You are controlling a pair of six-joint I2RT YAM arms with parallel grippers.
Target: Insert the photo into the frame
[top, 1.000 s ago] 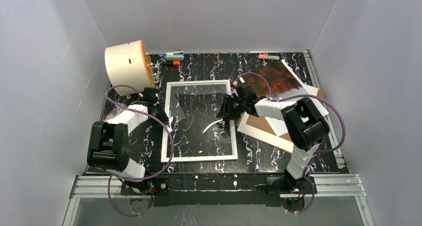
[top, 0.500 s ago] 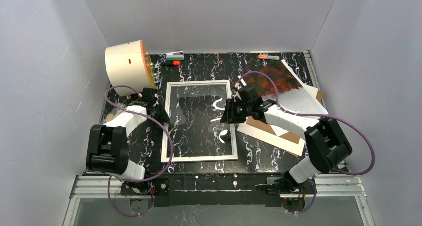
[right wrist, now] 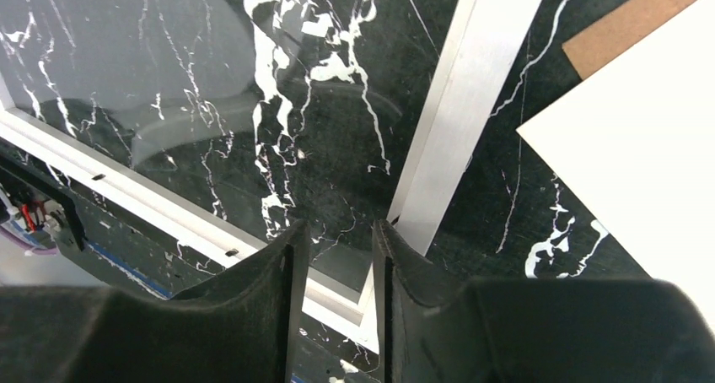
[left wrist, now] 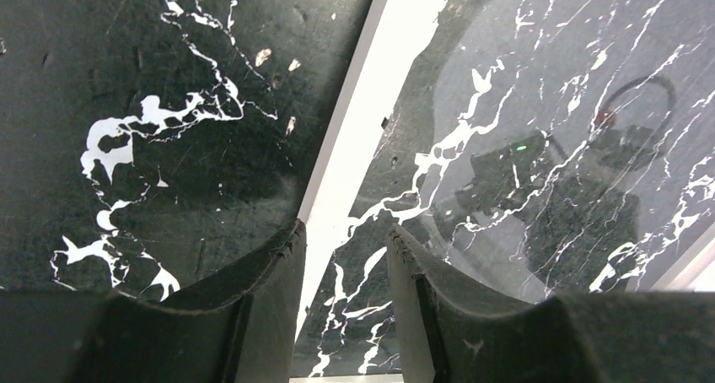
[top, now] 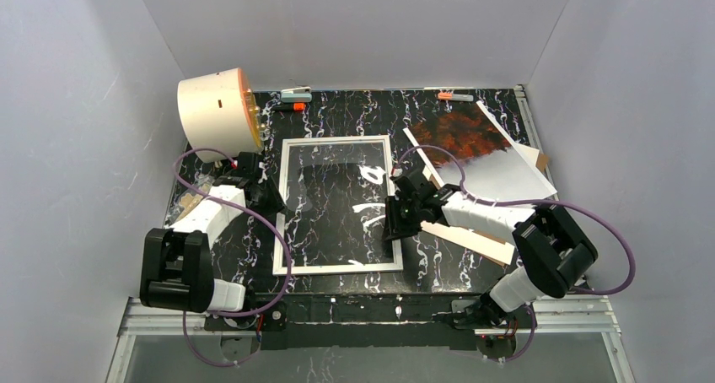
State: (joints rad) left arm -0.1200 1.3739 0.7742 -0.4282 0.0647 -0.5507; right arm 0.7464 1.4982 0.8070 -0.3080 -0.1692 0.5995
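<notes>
Off the frame's (top: 337, 138) left rail, the left gripper (left wrist: 345, 229) hangs low, and we see its jaws narrowly parted with the white edge running through the gap, nothing pinched. At the frame's near right corner the right gripper (right wrist: 341, 227) hovers, jaws narrow and empty. The photo (top: 459, 134) lies flat just right of the frame's far right corner, outside it.

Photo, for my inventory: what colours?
The photo is dark red-orange and misty grey-white; top view.

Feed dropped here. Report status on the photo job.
Left gripper open astride frame's left rail. Right gripper open by right rail. Photo outside frame, on boards at right.
</notes>
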